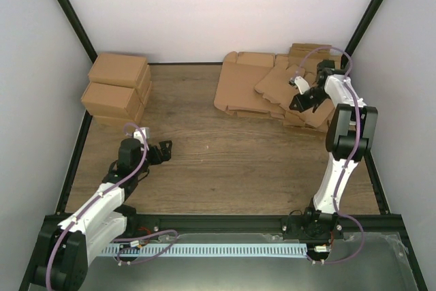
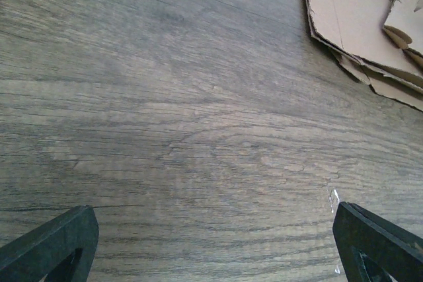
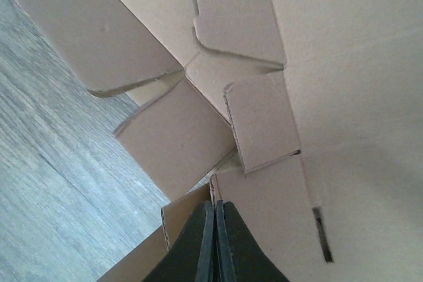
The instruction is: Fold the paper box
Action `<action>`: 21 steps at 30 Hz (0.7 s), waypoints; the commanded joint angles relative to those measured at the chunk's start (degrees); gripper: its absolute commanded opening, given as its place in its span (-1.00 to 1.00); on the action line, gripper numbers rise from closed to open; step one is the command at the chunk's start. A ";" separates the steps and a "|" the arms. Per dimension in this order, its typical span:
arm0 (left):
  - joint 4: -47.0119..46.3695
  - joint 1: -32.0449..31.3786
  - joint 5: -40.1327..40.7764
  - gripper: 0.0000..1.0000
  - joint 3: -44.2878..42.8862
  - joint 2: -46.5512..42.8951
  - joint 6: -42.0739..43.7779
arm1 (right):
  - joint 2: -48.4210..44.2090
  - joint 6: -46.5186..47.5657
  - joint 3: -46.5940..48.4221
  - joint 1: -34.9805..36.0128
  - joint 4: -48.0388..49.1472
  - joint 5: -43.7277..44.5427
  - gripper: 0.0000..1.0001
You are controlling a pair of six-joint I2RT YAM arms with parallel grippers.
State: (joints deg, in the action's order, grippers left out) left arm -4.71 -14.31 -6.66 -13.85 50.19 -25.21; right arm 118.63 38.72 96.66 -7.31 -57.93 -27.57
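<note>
Flat brown cardboard blanks lie in a loose pile at the back right. The paper box (image 1: 276, 85) is the topmost blank, lying askew on that pile. My right gripper (image 1: 296, 86) is at its front edge. In the right wrist view the right gripper (image 3: 215, 204) is shut, with a thin edge of the paper box (image 3: 264, 216) running in between the fingertips. My left gripper (image 1: 163, 149) rests low over bare wood at the left. It stands wide open, with only tabletop between the left gripper's (image 2: 215, 232) fingers.
Under the top blank lies the rest of the pile of blanks (image 1: 238, 90), also seen in the left wrist view's top right corner (image 2: 357, 18). Several folded brown cartons (image 1: 116, 90) are stacked at the back left. Black frame posts and white walls enclose the wooden table (image 1: 225, 161).
</note>
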 commanded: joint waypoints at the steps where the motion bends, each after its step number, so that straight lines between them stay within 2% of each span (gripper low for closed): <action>1: -1.21 -0.28 0.02 1.00 -1.37 -0.18 0.69 | -8.07 0.10 1.85 0.19 0.88 1.20 -0.99; 7: -1.19 -0.28 0.04 1.00 -1.19 -1.03 0.61 | -12.90 -4.84 7.78 0.51 4.10 9.35 -0.99; 13: -0.91 -0.28 0.15 1.00 -0.45 -3.80 0.58 | -20.84 -8.11 9.92 6.75 5.89 13.45 -0.99; 16: -0.72 -0.28 0.16 1.00 0.00 -5.39 0.44 | -24.50 -13.37 11.31 13.94 5.17 10.79 -0.99; 18: 0.39 -0.28 0.15 1.00 -0.24 -7.05 0.45 | -27.22 -16.55 10.18 22.79 6.42 10.98 -0.99; 21: 7.92 -0.28 3.68 1.00 -3.09 -12.13 -2.90 | -28.87 -20.84 7.21 33.28 10.93 12.37 -0.99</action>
State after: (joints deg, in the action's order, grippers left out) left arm -3.27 -14.31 -6.28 -13.89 43.48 -25.43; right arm 93.06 25.30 104.86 14.33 -51.55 -14.87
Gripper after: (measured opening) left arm 0.999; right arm 0.025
